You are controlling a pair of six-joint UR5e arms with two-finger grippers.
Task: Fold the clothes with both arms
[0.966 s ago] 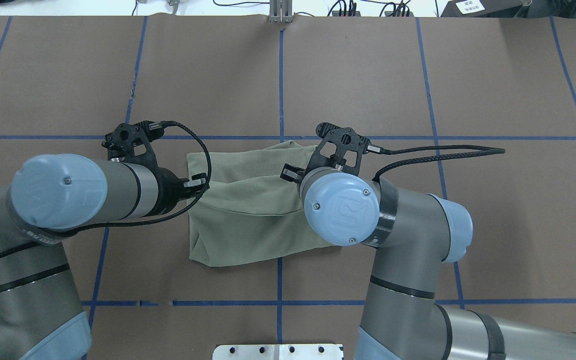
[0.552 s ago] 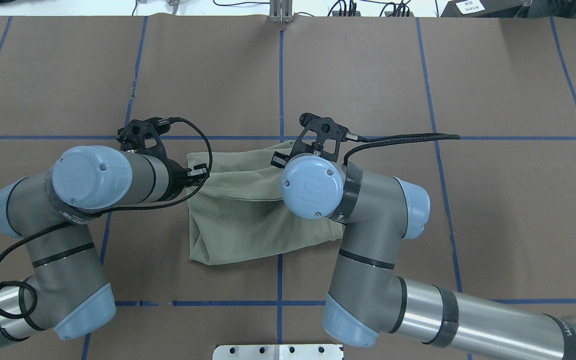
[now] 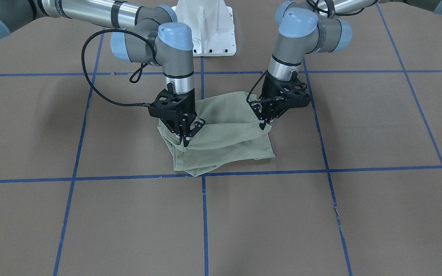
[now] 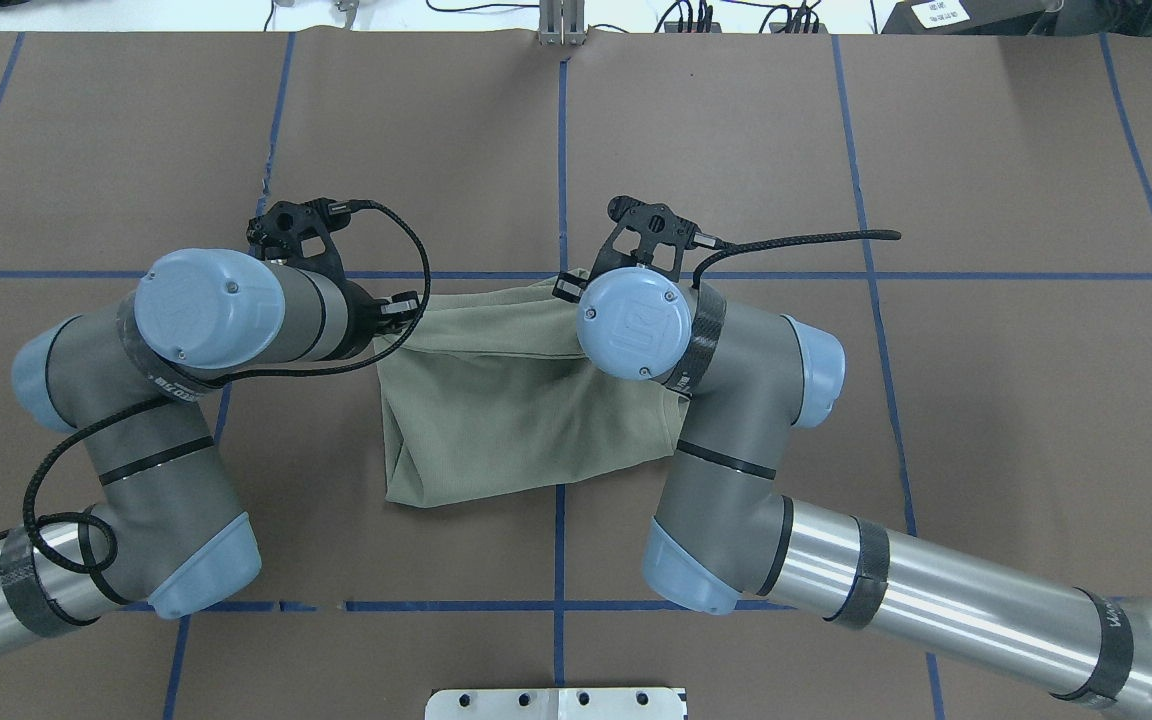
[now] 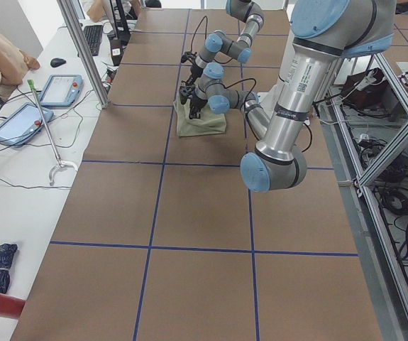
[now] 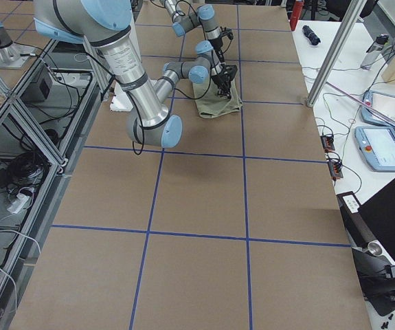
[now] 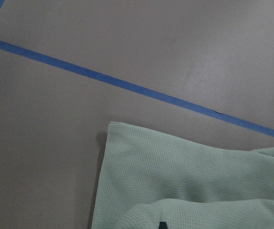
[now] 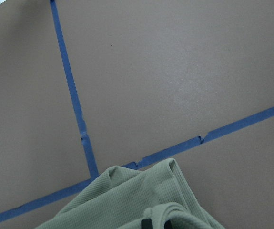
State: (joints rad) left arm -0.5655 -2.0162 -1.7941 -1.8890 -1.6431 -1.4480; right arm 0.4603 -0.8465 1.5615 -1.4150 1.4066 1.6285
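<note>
As both wrists point down over the middle of the brown paper-covered table, I see the sage-green knit long-sleeved shirt lying folded into a rough rectangle across the central blue tape line. Its edge away from the robot just touches the crosswise tape. I read the left black two-finger gripper as fingers together, pinched on the shirt's top layer at the corner on the robot's left. I read the right black two-finger gripper as clamped the same way on the top layer at the opposite end, with fabric bunched under its tips. The top layer's edge runs as a raised band between the two grippers, and the lower layers lie flat on the paper. My left wrist view shows a dark fingertip at the bottom edge, sunk in a lifted fold. The right wrist view shows dark fingertips with cloth gathered round them. Overhead, both grippers are mostly hidden under the light-blue wrist caps. The white pedestal base sits on the robot's side of the shirt.
</note>
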